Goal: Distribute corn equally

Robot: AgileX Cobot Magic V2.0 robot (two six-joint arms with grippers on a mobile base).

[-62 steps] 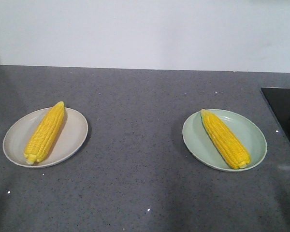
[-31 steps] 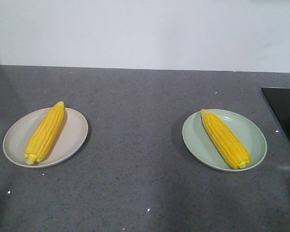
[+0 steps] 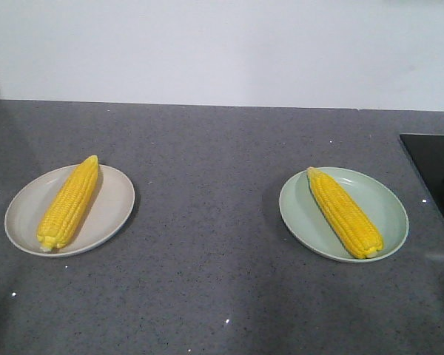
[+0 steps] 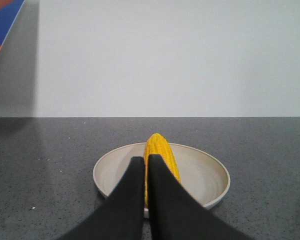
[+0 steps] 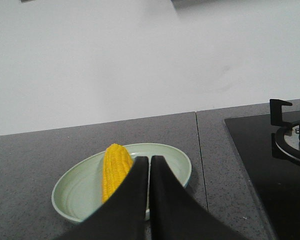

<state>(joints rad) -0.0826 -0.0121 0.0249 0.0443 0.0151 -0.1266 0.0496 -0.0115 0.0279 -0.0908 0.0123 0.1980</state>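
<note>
One bright yellow corn cob [image 3: 68,203] lay on the beige round plate [image 3: 111,214], another yellow cob [image 3: 345,212] on the pale green plate [image 3: 388,203] at three o'clock — shares looked even; the left gripper [image 4: 146,165] and right gripper [image 5: 149,162] were closed, empty, so only withdrawal seemed needed

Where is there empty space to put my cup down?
The widest bare patch is the grey counter between the beige plate and the green plate. The strip behind both plates, toward the wall, is bare too. Each plate holds a corn cob.
</note>
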